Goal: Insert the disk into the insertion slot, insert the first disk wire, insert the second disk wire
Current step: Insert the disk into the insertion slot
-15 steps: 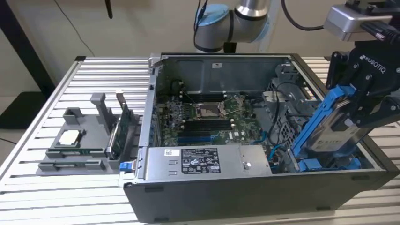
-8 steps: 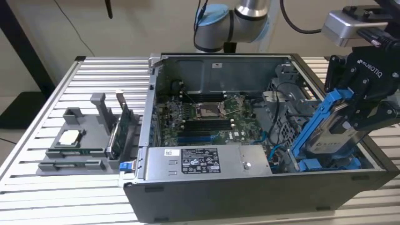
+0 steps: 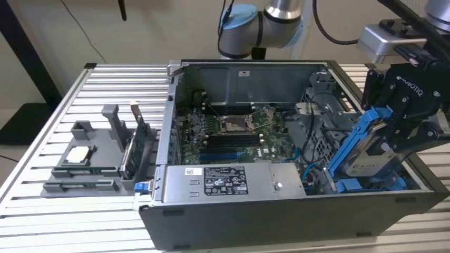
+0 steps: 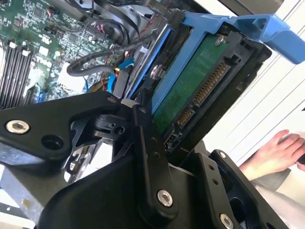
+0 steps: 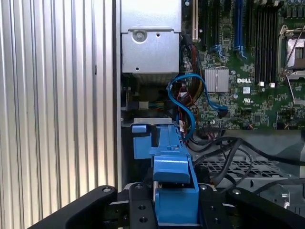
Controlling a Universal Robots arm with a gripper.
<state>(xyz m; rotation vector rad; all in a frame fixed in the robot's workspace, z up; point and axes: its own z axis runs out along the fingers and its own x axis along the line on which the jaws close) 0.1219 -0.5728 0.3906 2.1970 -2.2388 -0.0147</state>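
Blue plastic frames the disk (image 3: 365, 158), which the claw (image 3: 402, 136) clenches by its sides, tilted above the open corner of the case (image 3: 281, 216) on the exterior view's right. Its lower end dips inside the case, just over what looks like the blue-lined slot (image 3: 369, 185), though whether they touch is hard to tell. So the first step is under way, not finished: the disk is not seated. Inside the case, near the slot, a blue wire (image 5: 183, 93) loops loose in the first wrist view. The disk's connector (image 4: 208, 85) shows bare in the second wrist view, so both wires seem left to do.
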